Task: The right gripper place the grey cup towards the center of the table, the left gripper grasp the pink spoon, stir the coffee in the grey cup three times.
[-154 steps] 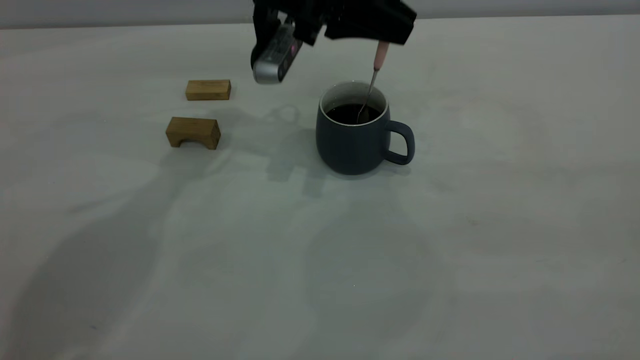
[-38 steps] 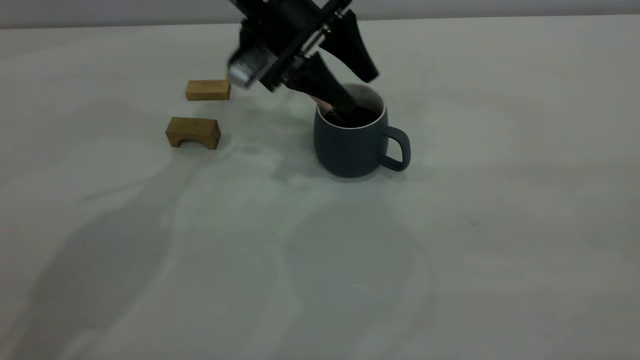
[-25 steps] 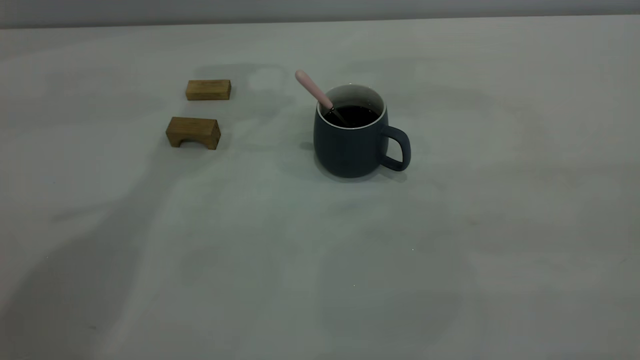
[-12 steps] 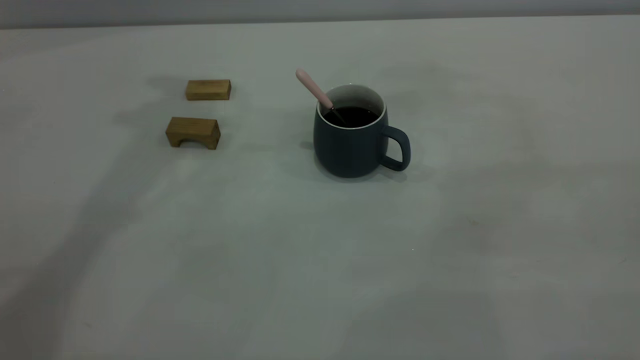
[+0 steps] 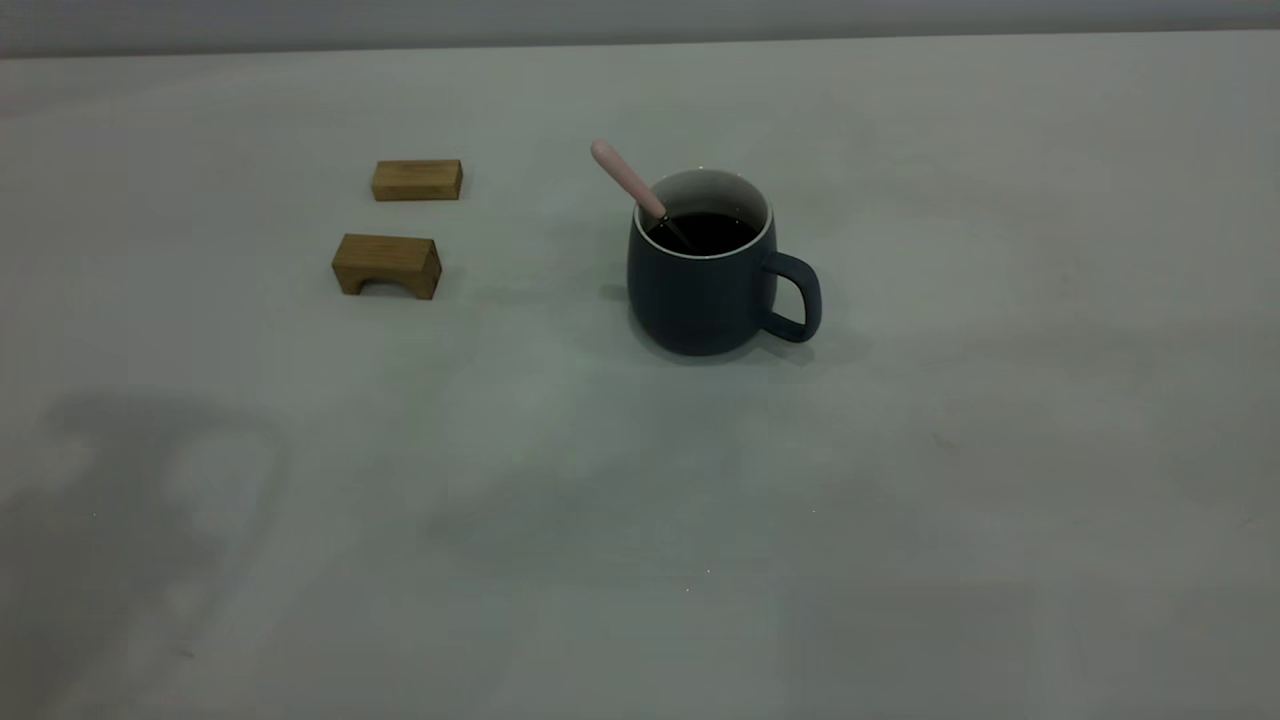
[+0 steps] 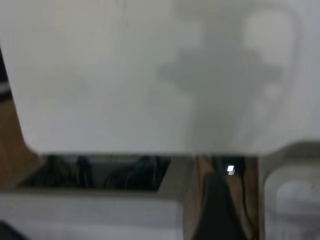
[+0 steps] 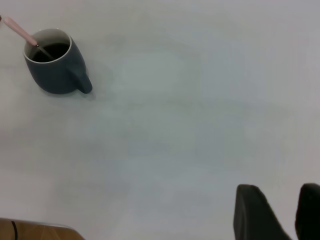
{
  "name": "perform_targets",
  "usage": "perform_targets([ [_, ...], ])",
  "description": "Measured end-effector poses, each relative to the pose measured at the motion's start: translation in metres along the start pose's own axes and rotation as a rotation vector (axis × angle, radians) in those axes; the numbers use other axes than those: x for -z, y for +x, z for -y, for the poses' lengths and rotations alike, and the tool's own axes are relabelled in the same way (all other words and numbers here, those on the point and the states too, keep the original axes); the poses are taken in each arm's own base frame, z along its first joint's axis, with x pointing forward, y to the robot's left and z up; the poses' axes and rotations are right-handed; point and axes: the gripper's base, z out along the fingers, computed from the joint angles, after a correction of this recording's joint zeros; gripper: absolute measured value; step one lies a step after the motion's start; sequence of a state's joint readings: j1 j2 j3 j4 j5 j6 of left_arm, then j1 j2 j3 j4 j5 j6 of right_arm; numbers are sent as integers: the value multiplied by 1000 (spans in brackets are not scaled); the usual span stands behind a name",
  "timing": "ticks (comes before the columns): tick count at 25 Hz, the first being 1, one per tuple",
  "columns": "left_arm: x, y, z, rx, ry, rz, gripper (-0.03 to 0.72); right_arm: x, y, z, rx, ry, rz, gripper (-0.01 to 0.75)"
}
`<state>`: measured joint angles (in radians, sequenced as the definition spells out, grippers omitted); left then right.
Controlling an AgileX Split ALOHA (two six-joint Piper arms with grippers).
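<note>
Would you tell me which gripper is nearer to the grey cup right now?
Probably the right. The right gripper, mostly shut, hangs over the table, with the grey cup far across it. The left gripper sits beyond the table's edge, and its view shows no cup.

wall (image 5: 640, 20): plain grey strip | light: dim, soft shadows | floor (image 7: 35, 231): possibly wood

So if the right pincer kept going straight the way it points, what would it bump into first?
Probably just the bare table. The right pincer points out over open tabletop, and the cup with its spoon sits far off to one side, not in line. Depth is hard to judge.
</note>
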<state>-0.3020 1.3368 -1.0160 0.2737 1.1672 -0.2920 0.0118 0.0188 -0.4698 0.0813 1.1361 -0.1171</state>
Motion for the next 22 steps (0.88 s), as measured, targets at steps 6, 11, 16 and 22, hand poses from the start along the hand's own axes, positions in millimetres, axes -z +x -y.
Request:
perform_targets([
  [6,-24,70,-11,20,7,-60,583,0,0,0,0,0,0,241],
  [11,-29,125,-28,169,81,20,583,0,0,0,0,0,0,241],
  [16,-22,168,-33,243,126,267,583,0,0,0,0,0,0,241],
  [22,-11,203,-33,302,140,500,583,0,0,0,0,0,0,241],
])
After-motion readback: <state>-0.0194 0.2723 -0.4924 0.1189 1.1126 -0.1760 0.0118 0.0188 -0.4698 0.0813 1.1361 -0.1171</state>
